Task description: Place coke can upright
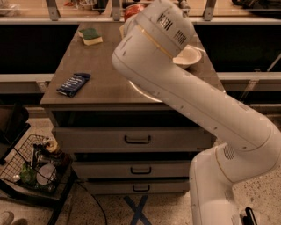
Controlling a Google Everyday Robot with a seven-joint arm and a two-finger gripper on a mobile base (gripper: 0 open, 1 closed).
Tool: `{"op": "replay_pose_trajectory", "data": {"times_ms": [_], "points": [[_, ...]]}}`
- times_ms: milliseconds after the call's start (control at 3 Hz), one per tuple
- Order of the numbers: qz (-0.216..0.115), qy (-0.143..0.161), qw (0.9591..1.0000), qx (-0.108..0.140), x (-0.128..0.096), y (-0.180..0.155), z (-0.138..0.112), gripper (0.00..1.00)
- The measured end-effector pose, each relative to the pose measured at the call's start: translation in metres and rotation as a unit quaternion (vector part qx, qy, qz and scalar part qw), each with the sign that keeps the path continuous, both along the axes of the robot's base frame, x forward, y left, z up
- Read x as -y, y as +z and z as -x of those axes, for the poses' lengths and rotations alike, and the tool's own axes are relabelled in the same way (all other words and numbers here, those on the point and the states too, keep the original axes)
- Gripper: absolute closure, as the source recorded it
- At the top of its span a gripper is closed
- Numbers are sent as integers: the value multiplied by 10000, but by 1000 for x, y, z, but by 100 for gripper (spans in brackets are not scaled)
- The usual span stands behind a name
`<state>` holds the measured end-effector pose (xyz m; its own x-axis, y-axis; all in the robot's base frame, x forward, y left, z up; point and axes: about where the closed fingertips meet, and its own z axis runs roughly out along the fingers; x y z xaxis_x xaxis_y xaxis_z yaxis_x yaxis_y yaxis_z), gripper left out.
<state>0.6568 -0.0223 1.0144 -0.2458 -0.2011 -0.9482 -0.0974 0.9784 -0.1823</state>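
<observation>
The coke can shows only as a red patch at the far edge of the table, just above my arm's big white link. Whether it stands or hangs above the table I cannot tell. My gripper is at the can, almost wholly hidden behind that link. The arm reaches from the lower right across the table top.
A dark blue snack packet lies at the table's front left. A green and yellow sponge sits at the back left. A white bowl peeks out right of the arm. Drawers are below, a wire basket on the floor left.
</observation>
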Motion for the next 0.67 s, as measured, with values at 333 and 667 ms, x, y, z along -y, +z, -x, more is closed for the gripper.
{"op": "replay_pose_trajectory", "data": {"times_ms": [333, 667], "points": [[343, -175, 9992, 76, 0, -7, 11, 100], [342, -171, 9992, 78, 0, -7, 11, 100]]}}
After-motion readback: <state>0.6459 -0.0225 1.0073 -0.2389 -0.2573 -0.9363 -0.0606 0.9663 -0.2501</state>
